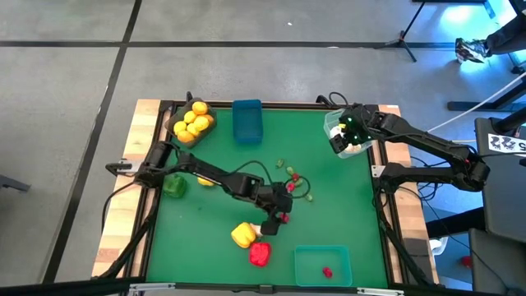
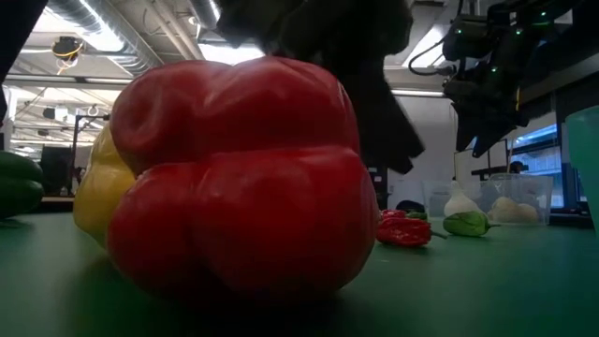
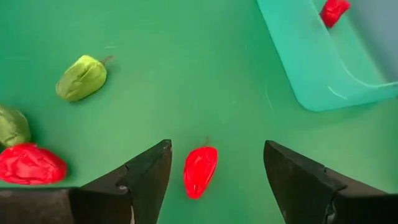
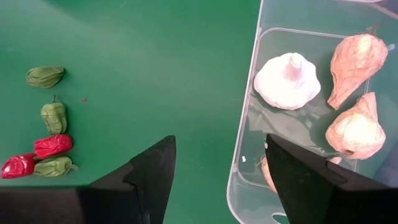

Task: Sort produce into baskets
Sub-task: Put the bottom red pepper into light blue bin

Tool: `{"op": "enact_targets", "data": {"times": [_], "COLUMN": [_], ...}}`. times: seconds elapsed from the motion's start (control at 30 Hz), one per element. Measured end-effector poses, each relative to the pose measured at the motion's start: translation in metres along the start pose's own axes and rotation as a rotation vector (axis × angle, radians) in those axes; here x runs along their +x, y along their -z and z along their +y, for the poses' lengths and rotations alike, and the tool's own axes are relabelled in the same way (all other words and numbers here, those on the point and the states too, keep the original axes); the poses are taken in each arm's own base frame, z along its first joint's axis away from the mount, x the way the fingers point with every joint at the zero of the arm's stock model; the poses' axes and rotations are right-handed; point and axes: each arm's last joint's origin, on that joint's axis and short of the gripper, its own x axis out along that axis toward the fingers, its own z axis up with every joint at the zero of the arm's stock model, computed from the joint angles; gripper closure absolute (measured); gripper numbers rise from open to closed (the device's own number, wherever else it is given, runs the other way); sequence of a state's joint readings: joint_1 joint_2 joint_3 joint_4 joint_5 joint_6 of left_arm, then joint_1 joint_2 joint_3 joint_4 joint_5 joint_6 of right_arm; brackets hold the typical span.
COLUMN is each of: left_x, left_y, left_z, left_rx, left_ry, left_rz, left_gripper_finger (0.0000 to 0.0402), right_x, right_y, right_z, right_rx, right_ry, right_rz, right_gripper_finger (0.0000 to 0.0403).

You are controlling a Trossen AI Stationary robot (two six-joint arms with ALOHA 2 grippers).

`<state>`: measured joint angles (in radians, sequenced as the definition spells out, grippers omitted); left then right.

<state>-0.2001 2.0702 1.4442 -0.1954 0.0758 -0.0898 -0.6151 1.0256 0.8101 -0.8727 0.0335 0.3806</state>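
Produce half sorted on green surface

We see the left tool (image 3: 214, 171) low over the surface (image 1: 329, 197), fingers apart around a small red pepper (image 3: 200, 170), untouched, near the teal basket (image 1: 322, 265). Farther right, our right tool (image 4: 217, 174) hovers open above the clear basket (image 4: 249, 155) holding garlic pieces (image 4: 287, 81)

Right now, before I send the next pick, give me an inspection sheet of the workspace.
Surface: green mat on a wooden table.
Job's things: yellow fruits in the dark bin; blue bin looks empty; garlic pieces in the clear bin; one red bit in the teal bin; yellow pepper, red pepper, green pepper loose.
Clutter: small red and green bits mid-mat.
Grippers: left gripper open, astride a small red chili; right gripper open at the clear bin's edge.
Cables: along both arms.
Surroundings: tripod, floor.
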Motion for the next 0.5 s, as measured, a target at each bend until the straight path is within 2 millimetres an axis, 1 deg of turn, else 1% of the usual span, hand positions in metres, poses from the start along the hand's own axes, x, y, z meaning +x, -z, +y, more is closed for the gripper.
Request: {"op": "enact_targets", "data": {"times": [0.13, 0.2, 0.3, 0.5], "left_x": [0.01, 0.015, 0.024, 0.041], "left_y": [0.014, 0.015, 0.021, 0.034], "left_z": [-0.001, -0.002, 0.0, 0.005], "left_rx": [0.024, 0.029, 0.036, 0.041], "left_ry": [-0.008, 0.002, -0.002, -0.019], "left_rz": [0.003, -0.028, -0.028, 0.012], "left_gripper_finger": [0.0151, 0.0151, 0.0151, 0.0151], "right_x": [0.0, 0.0, 0.0, 0.0], "right_y": [0.0, 0.0, 0.0, 0.0], "right_z": [0.0, 0.0, 0.0, 0.0], "right_rx": [-0.004, -0.004, -0.004, -0.004], "right_ry": [0.0, 0.0, 0.002, 0.001], "right_rz": [-0.001, -0.001, -0.002, -0.001], "right_gripper_finger": [0.0159, 0.0159, 0.0159, 0.0159]}}
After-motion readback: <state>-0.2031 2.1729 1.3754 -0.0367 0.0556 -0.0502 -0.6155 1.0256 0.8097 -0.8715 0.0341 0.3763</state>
